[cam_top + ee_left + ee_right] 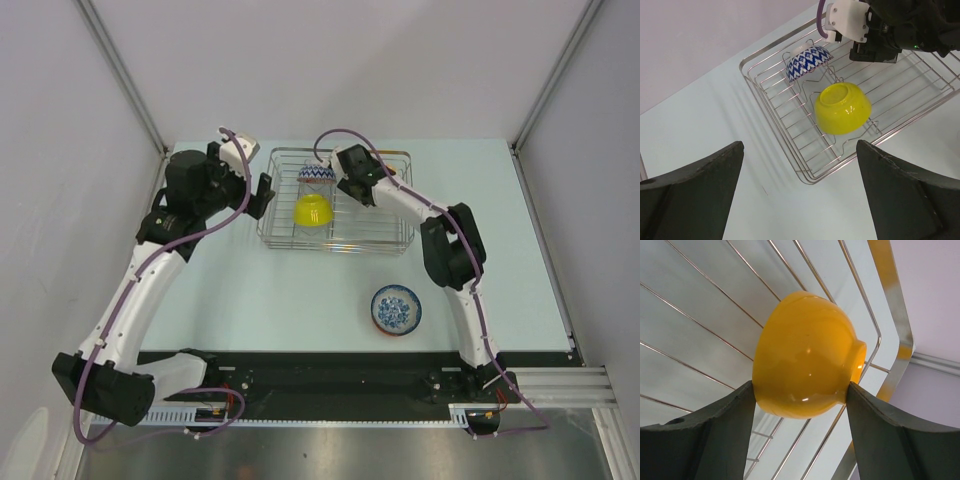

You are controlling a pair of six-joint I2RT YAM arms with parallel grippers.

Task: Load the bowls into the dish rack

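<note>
Right fingers [710, 440] clamped on the orange bowl [805, 355] over the dish rack [891, 290], left fingers [695, 195] spread, idle. Next we'd ease it into a free slot.

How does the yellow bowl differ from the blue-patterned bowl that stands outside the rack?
The yellow bowl is plain lime-yellow; the blue-patterned bowl is white with blue marks. The yellow bowl lies inside the dish rack; the blue-patterned bowl sits on the table. The yellow bowl is tipped over, its foot showing; the blue-patterned bowl stands upright, mouth up. Both are small round bowls.
</note>
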